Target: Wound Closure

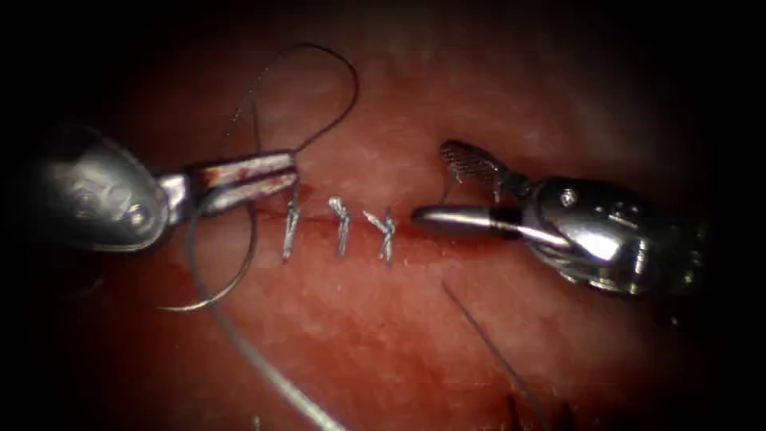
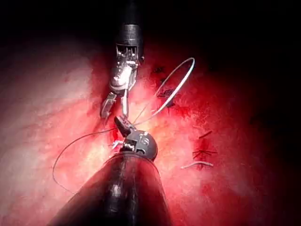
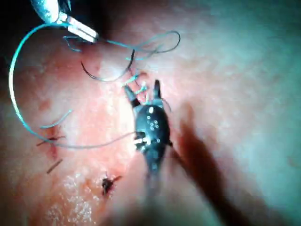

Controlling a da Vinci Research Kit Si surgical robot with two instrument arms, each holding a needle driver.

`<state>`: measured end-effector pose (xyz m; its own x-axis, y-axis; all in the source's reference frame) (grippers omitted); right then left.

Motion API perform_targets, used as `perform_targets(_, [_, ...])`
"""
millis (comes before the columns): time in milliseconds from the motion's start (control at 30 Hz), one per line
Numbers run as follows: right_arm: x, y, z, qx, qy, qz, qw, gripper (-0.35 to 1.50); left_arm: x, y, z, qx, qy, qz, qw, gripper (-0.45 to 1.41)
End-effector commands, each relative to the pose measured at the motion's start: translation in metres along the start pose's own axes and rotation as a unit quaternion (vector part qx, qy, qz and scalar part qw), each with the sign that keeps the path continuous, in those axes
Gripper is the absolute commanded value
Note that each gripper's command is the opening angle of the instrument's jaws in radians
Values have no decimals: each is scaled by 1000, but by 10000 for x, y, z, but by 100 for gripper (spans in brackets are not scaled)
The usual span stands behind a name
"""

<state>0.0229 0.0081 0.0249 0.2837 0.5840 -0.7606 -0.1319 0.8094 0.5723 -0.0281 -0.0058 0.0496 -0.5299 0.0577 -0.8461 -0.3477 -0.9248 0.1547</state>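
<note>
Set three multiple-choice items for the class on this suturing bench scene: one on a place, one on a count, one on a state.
1. Where is the tip of the left tool?
A. just above the leftmost stitch
B. right of all the stitches
C. far below the cut

2. How many stitches cross the cut?
A. one
B. three
C. six

3. How do the jaws of the right tool stand?
A. open, holding nothing
B. shut on the needle
C. shut on the tissue

Answers:
1 A: its shut jaws, holding the thread, end over the leftmost stitch.
2 B: three knotted stitches lie side by side.
3 A: its two jaws are spread, with nothing between them.

The curved needle seems to lie on the tissue below the left tool. Whether it enters the tissue cannot be told.
</note>
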Motion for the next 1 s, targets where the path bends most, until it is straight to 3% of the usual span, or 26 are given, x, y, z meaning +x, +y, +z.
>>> perform_targets(33, [2, -15, 13, 6, 1, -14, 1000, 126, 0, 8, 14, -1, -3, 0, 1000, -45])
perform_targets(133, [8, -26, 17, 0, -4, -48, 999, 140, 0, 5, 36, -4, -9, -2, 1000, -45])
perform_targets(233, [6, -40, 29, 9, -31, -50, 998, 135, -5, -4, 60, -5, -8, 1, 1000, -45])
perform_targets(333, [11, -40, 30, 7, -29, -48, 998, 145, -15, -9, 74, -2, -14, 3, 1000, -45])
perform_targets(400, [10, -45, 31, 6, -28, -49, 998, 141, -22, -10, 81, -3, -20, 5, 1000, -45])
perform_targets(467, [9, -50, 31, 28, -28, -50, 998, 120, -29, -9, 88, 0, -26, 8, 1000, -45])
perform_targets(500, [10, -54, 31, 46, -25, -52, 997, 94, -34, -8, 93, 1, -30, 10, 999, -45])
perform_targets(567, [16, -58, 31, 66, -13, -57, 996, 17, -48, -3, 104, 7, -40, 19, 999, -45])
perform_targets(600, [20, -59, 31, 73, 1, -59, 996, -8, -55, 0, 109, 13, -46, 22, 999, -45])
perform_targets(667, [27, -60, 32, 80, 25, -62, 995, -33, -65, 5, 117, 21, -53, 27, 998, -45])
perform_targets(1000, [50, -62, 37, 62, 103, -58, 991, -35, -123, 41, 156, 61, -89, 53, 993, -45])
